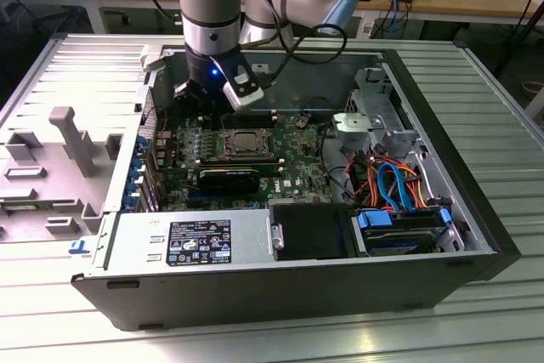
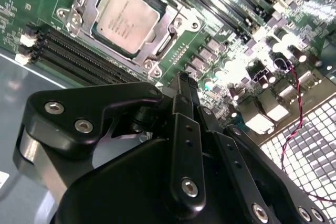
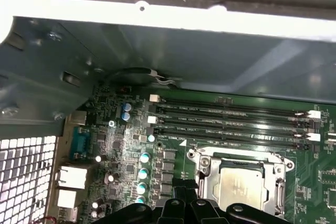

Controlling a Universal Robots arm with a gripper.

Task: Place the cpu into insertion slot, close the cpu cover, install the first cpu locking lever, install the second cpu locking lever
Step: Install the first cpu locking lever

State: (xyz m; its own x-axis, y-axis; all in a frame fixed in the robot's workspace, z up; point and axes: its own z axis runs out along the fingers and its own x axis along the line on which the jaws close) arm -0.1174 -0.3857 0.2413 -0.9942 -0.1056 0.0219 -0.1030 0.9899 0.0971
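Gripper (image 2: 185, 85) is clenched: in the second wrist view the two fingertips are seen pressed together with nothing between them. Nothing is held. In the first wrist view the gripper (image 3: 180, 186) tips are seen over the motherboard (image 3: 121, 145), just beside the socket corner, clear of the chip. Contact with the board cannot be told.

In the exterior view the gripper (image 1: 204, 99) is hung inside the open computer case (image 1: 476, 150), just off the socket towards the exterior view's left and farther from the camera.

The cpu (image 2: 125, 20) is seated flat in the insertion slot (image 2: 148, 65), dull silver top up. The cpu cover (image 2: 167, 24) is laid down over the chip edges, and the chip top is seen through the cut-out window. The position of the locking levers cannot be made out.

Counts:
- 1 cpu, 1 insertion slot, 1 cpu cover, all stacked at one spot on the board.
- 4 long black memory slots (image 3: 231, 121), parallel, just beside the socket, on the side by the far case wall, and more on the opposite side of the socket.
- 1 long black card (image 1: 231, 180), on the camera side of the socket in the exterior view.
- 1 power supply (image 1: 191, 240) at the near edge of the case.
- 1 drive with blue brackets (image 1: 399, 231), near corner at the exterior view's right.
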